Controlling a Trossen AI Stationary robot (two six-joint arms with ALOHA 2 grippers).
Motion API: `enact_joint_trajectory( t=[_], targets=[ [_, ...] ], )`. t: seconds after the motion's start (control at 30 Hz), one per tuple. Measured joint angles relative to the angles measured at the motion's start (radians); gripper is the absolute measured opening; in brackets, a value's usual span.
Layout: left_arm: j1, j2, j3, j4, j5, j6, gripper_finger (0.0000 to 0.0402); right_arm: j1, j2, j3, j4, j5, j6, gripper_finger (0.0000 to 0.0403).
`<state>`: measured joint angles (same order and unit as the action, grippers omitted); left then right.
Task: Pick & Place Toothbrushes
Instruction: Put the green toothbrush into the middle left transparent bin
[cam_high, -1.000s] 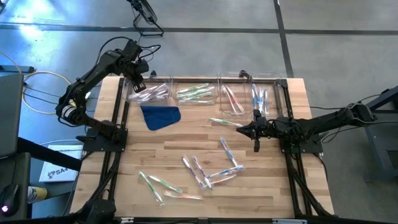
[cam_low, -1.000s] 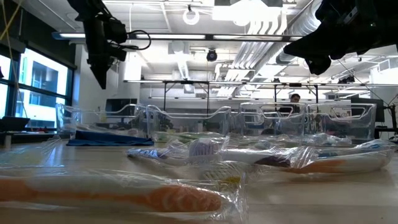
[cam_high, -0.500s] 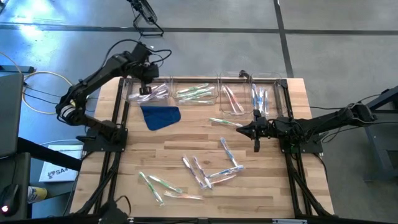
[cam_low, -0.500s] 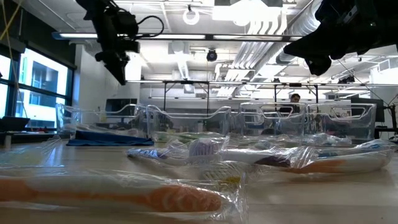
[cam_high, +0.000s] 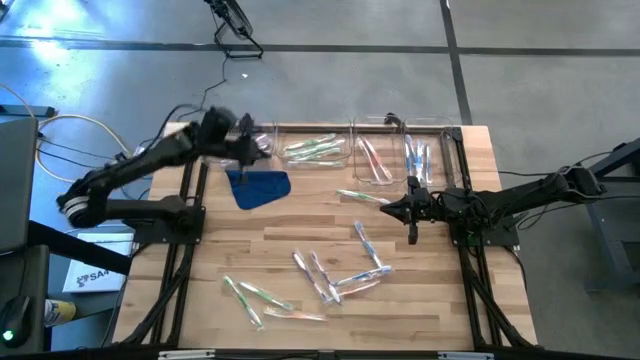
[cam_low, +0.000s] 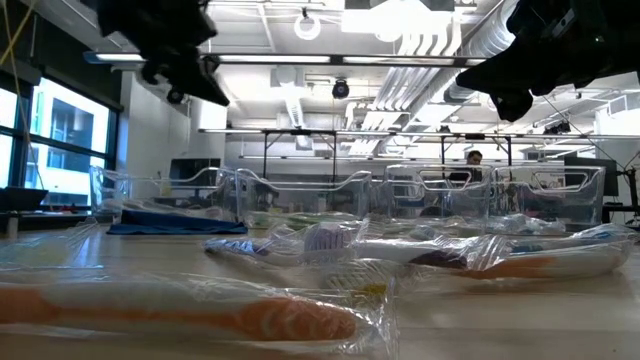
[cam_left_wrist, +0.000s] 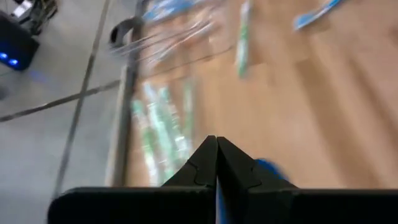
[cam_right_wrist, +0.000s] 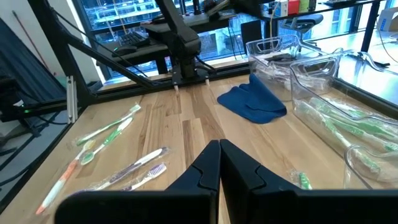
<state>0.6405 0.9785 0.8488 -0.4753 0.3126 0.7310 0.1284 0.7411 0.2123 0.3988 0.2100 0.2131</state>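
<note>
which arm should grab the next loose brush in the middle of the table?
Right. The right gripper hangs shut beside the loose toothbrushes; the left gripper, also shut and empty, is up by the bins.

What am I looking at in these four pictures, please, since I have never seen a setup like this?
Two dark robot arms work at a pale wooden table. One picture looks straight down, one looks level across the tabletop, and two come from the arms' wrists. Thin wrapped toothbrushes with green, pink and blue handles lie loose on the wood; more sit in clear plastic bins along the far edge, beside a crumpled blue cloth. The left claw is shut above the bins, the right claw shut over the table. Neither holds anything.
</note>
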Motion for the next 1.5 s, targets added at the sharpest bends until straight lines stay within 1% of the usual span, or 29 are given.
enact_joint_trajectory(
  t=[0.13,0.27,0.37,0.5,0.73,1.03,1.27,1.33,1.43,1.5],
  targets=[
    [-0.136,-0.138,-0.166,0.120,-0.016,-0.105,0.0000,0.000,0.000,0.000,0.000,0.000,0.001,0.0002],
    [-0.281,-0.237,-0.298,0.249,-0.116,-0.108,0.0000,0.000,0.000,0.000,0.000,0.001,0.004,0.0002],
    [-0.365,-0.269,-0.348,0.299,-0.207,-0.109,0.0000,0.000,0.000,0.000,0.000,0.021,0.019,0.0002],
    [-0.429,-0.273,-0.354,0.313,-0.283,-0.109,0.0000,0.000,0.000,0.000,0.000,0.052,0.051,0.0002],
    [-0.438,-0.267,-0.353,0.353,-0.289,-0.109,0.0000,0.000,0.000,0.000,0.000,0.050,0.053,0.0002],
    [-0.438,-0.267,-0.353,0.342,-0.289,-0.109,0.0000,0.000,0.020,0.000,-0.006,0.049,0.056,0.0002],
    [-0.438,-0.267,-0.353,0.326,-0.275,-0.116,0.0000,0.000,0.062,0.000,-0.007,0.049,0.056,0.0002],
    [-0.438,-0.266,-0.353,0.347,-0.275,-0.150,0.0000,0.000,0.079,0.000,-0.007,0.042,0.056,0.0002],
    [-0.438,-0.244,-0.352,0.425,-0.275,-0.212,0.0000,0.000,0.105,0.000,-0.005,0.009,0.056,0.0002],
    [-0.438,-0.221,-0.352,0.459,-0.275,-0.224,0.0003,0.001,0.118,0.000,0.005,-0.009,0.072,0.0002]
  ],
)
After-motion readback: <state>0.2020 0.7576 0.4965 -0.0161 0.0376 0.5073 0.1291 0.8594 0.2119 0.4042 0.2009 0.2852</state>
